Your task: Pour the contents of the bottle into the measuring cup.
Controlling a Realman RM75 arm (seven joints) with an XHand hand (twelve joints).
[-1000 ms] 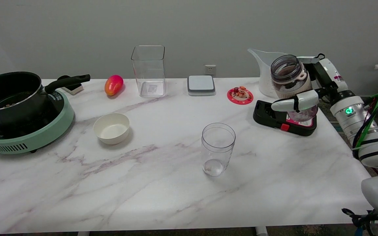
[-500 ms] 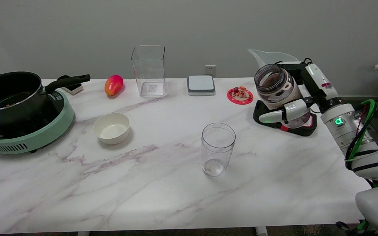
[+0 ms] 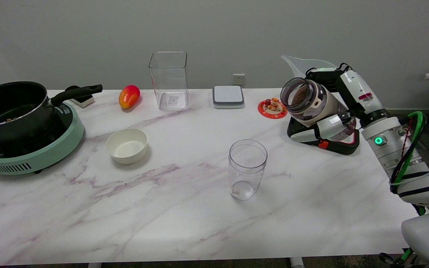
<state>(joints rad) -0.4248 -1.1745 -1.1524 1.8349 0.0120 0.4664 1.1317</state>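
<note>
bottle [image 3: 308, 101] further left, above black stand [image 3: 320, 138]

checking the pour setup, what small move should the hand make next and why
Probably carry the bottle further left until its mouth hangs over the clear cup: the right hand grips it tilted, open, but well right of the cup's rim.

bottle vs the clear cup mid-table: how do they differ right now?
The bottle is gripped in the air by the right hand; the clear cup stands free on the table. The bottle tilts, mouth leftward; the cup is upright. The bottle holds dark contents; the cup looks empty. Both are transparent and open-topped.
</note>
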